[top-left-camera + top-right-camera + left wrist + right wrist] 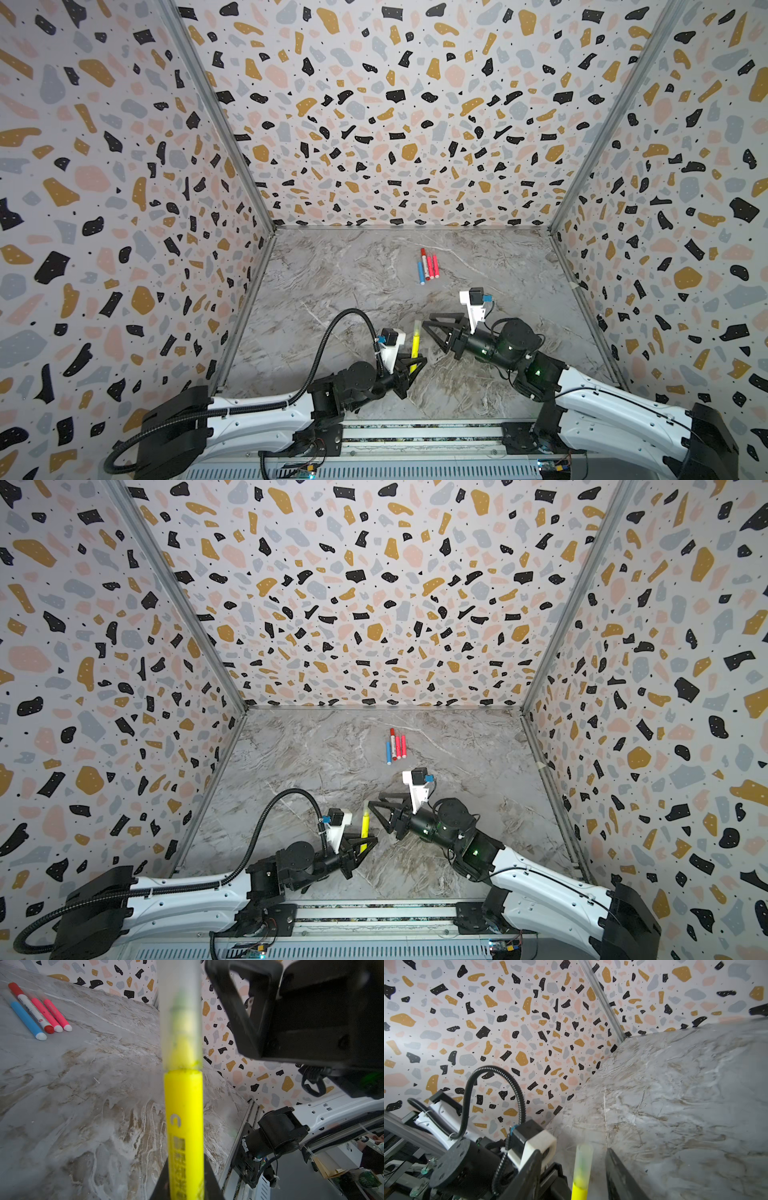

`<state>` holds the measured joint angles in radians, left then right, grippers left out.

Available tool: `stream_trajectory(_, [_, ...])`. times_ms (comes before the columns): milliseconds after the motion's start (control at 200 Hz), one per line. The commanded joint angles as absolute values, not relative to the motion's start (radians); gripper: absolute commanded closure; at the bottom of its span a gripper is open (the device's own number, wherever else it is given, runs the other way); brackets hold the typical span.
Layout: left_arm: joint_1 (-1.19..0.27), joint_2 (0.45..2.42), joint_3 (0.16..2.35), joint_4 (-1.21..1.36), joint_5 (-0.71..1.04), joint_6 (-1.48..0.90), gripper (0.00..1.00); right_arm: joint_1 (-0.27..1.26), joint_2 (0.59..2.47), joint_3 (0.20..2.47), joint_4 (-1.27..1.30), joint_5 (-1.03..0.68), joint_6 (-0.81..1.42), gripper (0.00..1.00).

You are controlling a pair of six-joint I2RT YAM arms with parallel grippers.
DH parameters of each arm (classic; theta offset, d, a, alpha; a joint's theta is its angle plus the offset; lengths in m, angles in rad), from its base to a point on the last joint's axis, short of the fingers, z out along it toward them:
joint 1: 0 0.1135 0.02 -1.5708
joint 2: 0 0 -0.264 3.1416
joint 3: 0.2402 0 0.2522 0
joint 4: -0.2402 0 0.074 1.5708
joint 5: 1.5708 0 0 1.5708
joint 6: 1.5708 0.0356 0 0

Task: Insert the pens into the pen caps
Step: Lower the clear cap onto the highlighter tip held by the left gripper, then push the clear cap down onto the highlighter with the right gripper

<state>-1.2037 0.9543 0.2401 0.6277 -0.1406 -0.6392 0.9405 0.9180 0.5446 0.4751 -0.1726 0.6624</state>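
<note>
My left gripper (415,366) (365,845) (185,1188) is shut on the yellow pen (414,347) (364,828) (184,1126), which it holds upright above the table. A cloudy see-through pen cap (417,326) (365,808) (180,1022) (583,1162) sits over the pen's tip. My right gripper (424,321) (370,802) (573,1150) is open, its jaws just to the right of the cap and not yet around it. The blue pen (421,273) (26,1019), the white-bodied pen (424,262) (33,1009) and two pinkish-red pens (432,266) (52,1014) lie side by side at the back.
The marble table (340,282) is boxed in by speckled walls on three sides, with a metal rail (415,434) along the front edge. A black cable loop (332,328) arches over my left arm.
</note>
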Motion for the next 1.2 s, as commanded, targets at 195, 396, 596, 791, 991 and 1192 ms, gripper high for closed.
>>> stream_trajectory(195, [-1.201, 0.97, 0.256, 0.658, -0.14, -0.611, 1.0, 0.937, 1.054, 0.66, 0.376, -0.258, 0.617, 0.57])
stream_trajectory(396, [-1.202, 0.974, 0.253, 0.662, -0.133, -0.613, 1.0, 0.937, 1.088, 0.682, 0.395, -0.265, 0.616, 0.58])
stream_trajectory(596, [-1.201, 0.973, 0.254, 0.663, -0.133, -0.612, 1.0, 0.937, 1.117, 0.702, 0.393, -0.277, 0.611, 0.61])
stream_trajectory(791, [-1.201, 0.97, 0.256, 0.66, -0.136, -0.612, 1.0, 0.936, 1.143, 0.702, 0.387, -0.294, 0.617, 0.71])
stream_trajectory(991, [-1.201, 0.947, 0.243, 0.679, -0.14, -0.623, 1.0, 0.939, 1.154, 0.66, 0.395, -0.315, 0.634, 0.99])
stream_trajectory(1192, [-1.2, 0.89, 0.222, 0.717, -0.192, -0.64, 1.0, 1.022, 1.198, 0.547, 0.469, -0.254, 0.701, 1.0])
